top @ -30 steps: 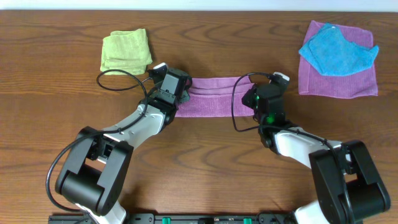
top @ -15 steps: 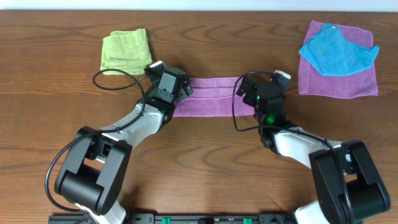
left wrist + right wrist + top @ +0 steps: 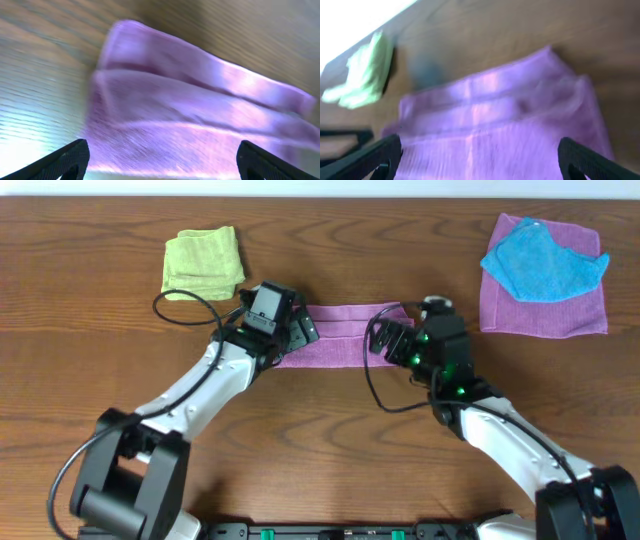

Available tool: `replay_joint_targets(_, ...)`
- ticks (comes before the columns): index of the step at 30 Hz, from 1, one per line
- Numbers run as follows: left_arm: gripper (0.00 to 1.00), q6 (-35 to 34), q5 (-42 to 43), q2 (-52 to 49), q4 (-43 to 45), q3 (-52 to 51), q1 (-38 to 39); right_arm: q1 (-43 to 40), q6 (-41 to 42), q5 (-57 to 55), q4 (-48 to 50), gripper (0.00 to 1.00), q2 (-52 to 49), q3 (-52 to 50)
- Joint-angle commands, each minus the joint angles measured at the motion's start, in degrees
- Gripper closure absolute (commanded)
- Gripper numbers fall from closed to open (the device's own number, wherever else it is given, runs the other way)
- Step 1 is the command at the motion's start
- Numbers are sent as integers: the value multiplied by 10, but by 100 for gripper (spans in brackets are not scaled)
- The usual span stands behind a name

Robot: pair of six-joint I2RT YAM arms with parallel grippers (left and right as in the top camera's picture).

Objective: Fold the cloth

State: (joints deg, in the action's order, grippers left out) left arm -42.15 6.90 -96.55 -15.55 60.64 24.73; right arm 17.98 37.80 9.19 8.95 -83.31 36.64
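Overhead, the cloth [image 3: 340, 348] lies mid-surface [image 3: 330, 450] as a long strip, folded lengthwise with creases along it. The left end effector [image 3: 300, 332] sits at its left end and the right end effector [image 3: 385, 340] at its right end. Both wrist views are blurred, yet each shows the fingers spread wide with the strip lying flat between them, nothing gripped. A green cloth [image 3: 203, 262] lies at the far left. At the far right, a blue cloth [image 3: 545, 260] rests on a second purple cloth [image 3: 575, 315].
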Motion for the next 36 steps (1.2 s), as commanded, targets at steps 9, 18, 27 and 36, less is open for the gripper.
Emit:
replay_joint_targets(9,5,60,82,-3,-9,12,-31,4,-110,139,-47,3,-92,90)
replay_joint_targets(18,5,60,111,-3,-10,12,-108,9,-31,148,-75,10,-204,141)
replay_joint_targets(27,5,60,118,-3,-9,12,-127,9,62,46,-66,27,-205,147)
replay_joint_targets(36,5,60,122,-3,-18,12,-127,9,59,-59,10,81,-216,147)
